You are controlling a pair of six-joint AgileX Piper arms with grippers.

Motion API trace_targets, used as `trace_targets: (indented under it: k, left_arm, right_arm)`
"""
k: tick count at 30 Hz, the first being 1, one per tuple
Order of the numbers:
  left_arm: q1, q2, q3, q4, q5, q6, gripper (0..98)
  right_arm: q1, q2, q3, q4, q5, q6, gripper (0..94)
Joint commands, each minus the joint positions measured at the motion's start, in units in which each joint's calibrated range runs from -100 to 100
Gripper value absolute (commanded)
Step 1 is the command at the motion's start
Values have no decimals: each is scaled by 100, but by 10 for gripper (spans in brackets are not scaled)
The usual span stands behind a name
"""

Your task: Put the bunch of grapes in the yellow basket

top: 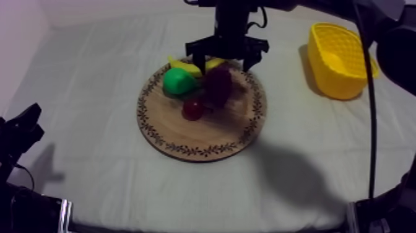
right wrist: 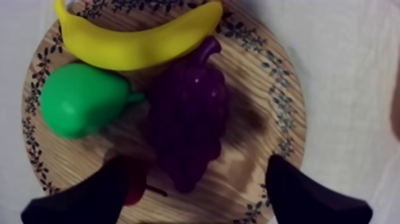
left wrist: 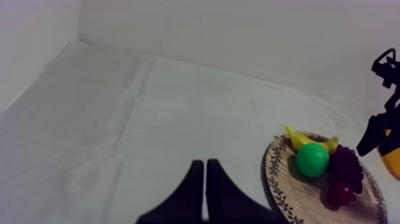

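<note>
The dark purple bunch of grapes (top: 218,83) lies on the round wooden board (top: 210,139), beside a green pear (top: 178,80). My right gripper (top: 226,60) hangs open just above the board's far side, over the grapes. From the right wrist, the grapes (right wrist: 187,125) lie between the spread black fingers (right wrist: 89,196), with no contact visible. The yellow basket (top: 337,59) stands at the back right. My left gripper (top: 21,133) rests at the table's left edge. Its fingers (left wrist: 204,162) lie together as a narrow wedge over bare cloth.
A yellow banana (top: 192,65) lies along the board's far rim and a small red fruit (top: 193,109) sits near its middle. In the left wrist view the board (left wrist: 286,179) with its fruit lies at the lower right, the other arm's gripper (left wrist: 375,131) beyond it.
</note>
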State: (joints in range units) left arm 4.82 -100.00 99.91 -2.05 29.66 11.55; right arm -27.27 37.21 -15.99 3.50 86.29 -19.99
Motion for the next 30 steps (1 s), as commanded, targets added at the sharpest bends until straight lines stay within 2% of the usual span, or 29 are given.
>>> trace_targets:
  k: [1, 12, 24, 30]
  left_arm:
    - [-1, 0, -2, -2, 0, 0, 1]
    - [-1, 0, -2, -2, 0, 0, 1]
    - [-1, 0, -2, -2, 0, 0, 1]
    - [-1, 0, -2, -2, 0, 0, 1]
  right_arm:
    - [6, 85, 30, -17, -158, 19, 661]
    - [21, 506, 102, -136, -907, 94, 652]
    - [31, 841, 213, -26, -1429, 119, 608]
    - [43, 966, 244, 49, -1563, 46, 453]
